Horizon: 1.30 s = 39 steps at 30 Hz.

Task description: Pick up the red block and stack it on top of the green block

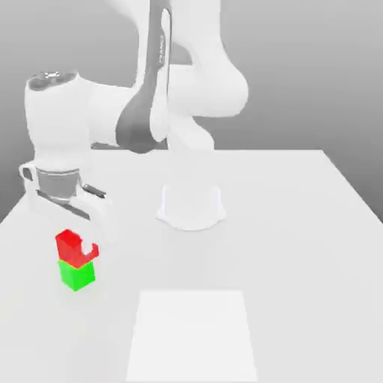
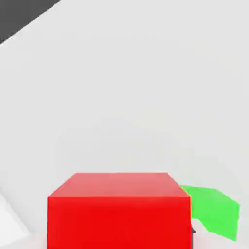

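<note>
Since the gripper (image 1: 77,243) is clamped on the red block (image 1: 69,244) above and to the side of the green block (image 1: 77,274), you'd move it over and lower it onto the green block, then let go.

Red block (image 1: 70,246) held above green block (image 1: 77,274), well off to the side.

White table (image 1: 299,224), pale square patch (image 1: 193,335)
</note>
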Each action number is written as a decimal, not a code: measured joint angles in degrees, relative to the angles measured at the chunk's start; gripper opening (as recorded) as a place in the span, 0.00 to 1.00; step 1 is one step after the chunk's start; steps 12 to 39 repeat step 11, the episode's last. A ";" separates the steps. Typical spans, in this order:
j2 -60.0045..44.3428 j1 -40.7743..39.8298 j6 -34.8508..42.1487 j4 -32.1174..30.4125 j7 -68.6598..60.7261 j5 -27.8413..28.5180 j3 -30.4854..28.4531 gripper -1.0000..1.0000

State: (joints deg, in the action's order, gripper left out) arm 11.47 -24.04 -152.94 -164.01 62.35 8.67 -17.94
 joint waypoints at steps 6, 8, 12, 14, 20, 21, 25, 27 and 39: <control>-8.52 0.45 -9.52 -1.20 -2.32 -6.33 -1.84 0.00; -12.72 0.38 -13.35 -1.08 -5.61 -11.10 -0.56 0.00; -13.86 -0.13 -14.37 -1.04 -6.44 -12.31 0.31 1.00; -13.86 -0.13 -14.37 -1.04 -6.44 -12.31 0.31 1.00; -13.86 -0.13 -14.37 -1.04 -6.44 -12.31 0.31 1.00; -13.86 -0.13 -14.37 -1.04 -6.44 -12.31 0.31 1.00; -13.86 -0.13 -14.37 -1.04 -6.44 -12.31 0.31 1.00; -13.86 -0.13 -14.37 -1.04 -6.44 -12.31 0.31 1.00; -13.86 -0.13 -14.37 -1.04 -6.44 -12.31 0.31 1.00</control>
